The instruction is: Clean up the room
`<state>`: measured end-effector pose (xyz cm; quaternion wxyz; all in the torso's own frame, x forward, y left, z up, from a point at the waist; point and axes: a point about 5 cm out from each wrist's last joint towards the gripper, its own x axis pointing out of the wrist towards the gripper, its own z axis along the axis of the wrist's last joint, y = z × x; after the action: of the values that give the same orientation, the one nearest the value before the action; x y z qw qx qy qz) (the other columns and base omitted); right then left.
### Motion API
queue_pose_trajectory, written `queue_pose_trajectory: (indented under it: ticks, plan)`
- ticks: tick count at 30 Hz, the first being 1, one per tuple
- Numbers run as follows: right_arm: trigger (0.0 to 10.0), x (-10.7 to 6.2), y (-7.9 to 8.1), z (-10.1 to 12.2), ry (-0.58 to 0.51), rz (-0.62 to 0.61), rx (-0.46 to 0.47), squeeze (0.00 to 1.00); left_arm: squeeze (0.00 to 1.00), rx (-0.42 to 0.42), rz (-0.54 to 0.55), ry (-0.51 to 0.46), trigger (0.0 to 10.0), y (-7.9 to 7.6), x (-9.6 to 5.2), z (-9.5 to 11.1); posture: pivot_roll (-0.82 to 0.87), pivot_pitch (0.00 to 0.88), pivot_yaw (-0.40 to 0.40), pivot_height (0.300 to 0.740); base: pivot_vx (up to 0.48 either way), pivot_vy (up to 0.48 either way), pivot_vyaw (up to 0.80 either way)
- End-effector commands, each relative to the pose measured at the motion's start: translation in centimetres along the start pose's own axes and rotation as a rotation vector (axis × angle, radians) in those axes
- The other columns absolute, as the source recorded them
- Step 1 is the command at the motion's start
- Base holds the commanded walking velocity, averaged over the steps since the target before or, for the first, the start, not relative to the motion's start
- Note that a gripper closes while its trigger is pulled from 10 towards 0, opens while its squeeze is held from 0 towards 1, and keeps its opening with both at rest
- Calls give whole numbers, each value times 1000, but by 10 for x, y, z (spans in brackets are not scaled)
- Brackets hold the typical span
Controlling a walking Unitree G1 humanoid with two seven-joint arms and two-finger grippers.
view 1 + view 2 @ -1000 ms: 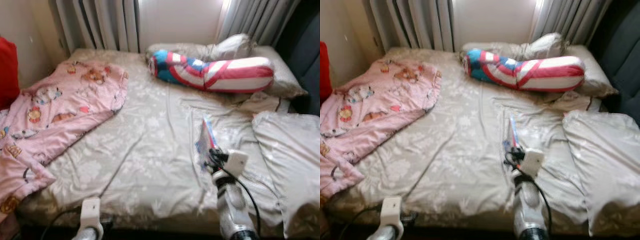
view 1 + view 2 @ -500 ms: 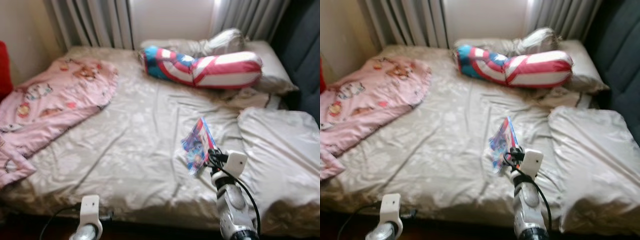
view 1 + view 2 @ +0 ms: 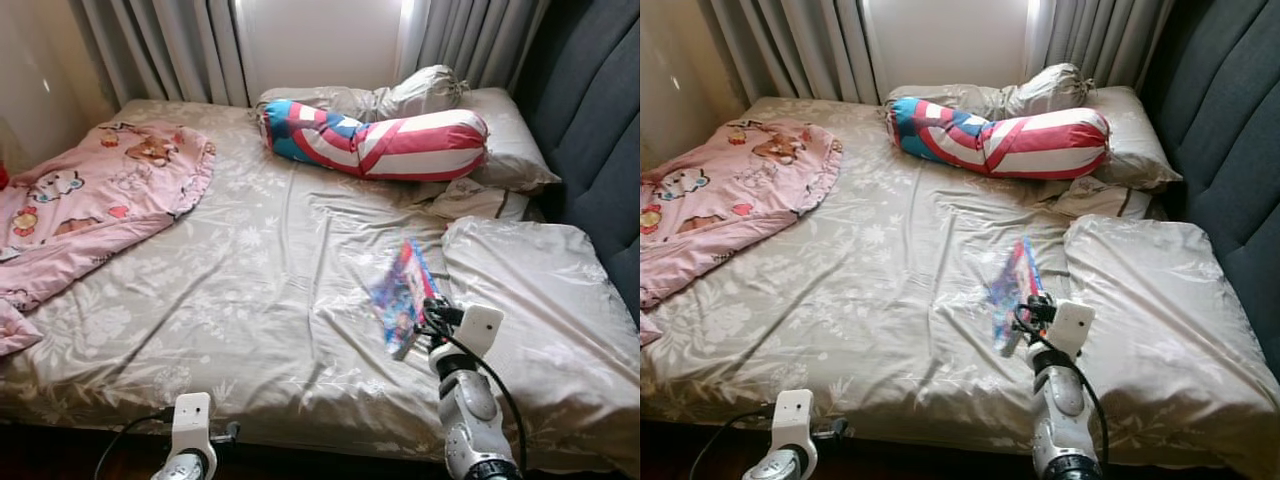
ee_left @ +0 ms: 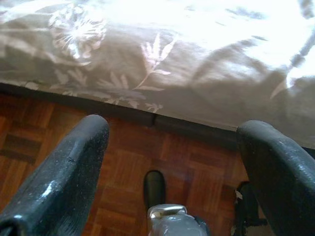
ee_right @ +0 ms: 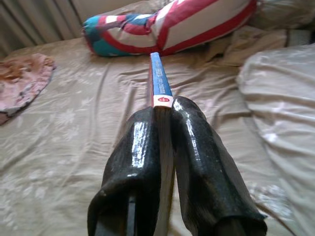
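My right gripper (image 3: 432, 318) is shut on a thin colourful book (image 3: 402, 295), held on edge above the beige bed sheet (image 3: 250, 280) near the bed's right front. In the right wrist view the two black fingers (image 5: 142, 162) clamp the book's blue spine (image 5: 159, 81). My left gripper (image 4: 170, 162) hangs low at the foot of the bed with its fingers (image 4: 64, 172) spread wide and nothing between them, over the wooden floor (image 4: 123, 172).
A pink cartoon-print blanket (image 3: 90, 200) lies on the bed's left side. A red, white and blue bolster (image 3: 375, 140) and beige pillows (image 3: 500, 140) sit at the head. A large beige pillow (image 3: 530, 300) lies right of the book. Dark padded wall (image 3: 600, 130) at right.
The camera has shifted, bringing more of the right side and dark wall into view. The held book has tilted and sits slightly lower over the sheet.
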<state>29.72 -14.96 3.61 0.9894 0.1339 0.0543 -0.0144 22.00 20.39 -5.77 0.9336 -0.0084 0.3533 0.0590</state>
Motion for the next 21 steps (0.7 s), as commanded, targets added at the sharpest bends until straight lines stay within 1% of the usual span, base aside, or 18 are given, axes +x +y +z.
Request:
queue_pose_trajectory:
  ticks: [1, 9, 14, 21]
  plan:
    - [10000, 4, 3, 10, -53, 12, -10, 0, 0, -3, 4, 6, 10000, 2, -1, -2, -34, 24, -38, 740, 0, 0, 0]
    - [10000, 4, 4, 9, -50, 12, -11, 0, 0, 4, -2, 10, 10000, 1, -1, -3, -33, 9, -35, 740, 0, 0, 0]
    - [10000, 5, 4, 9, -37, 9, -6, 0, 0, 8, -2, 11, 10000, 2, -1, -3, -32, 18, -36, 740, 0, 0, 0]
    - [10000, 5, 4, 8, -35, 8, -8, 0, 0, 6, -5, 4, 10000, 1, -1, -2, -28, 27, -38, 740, 0, 0, -696]
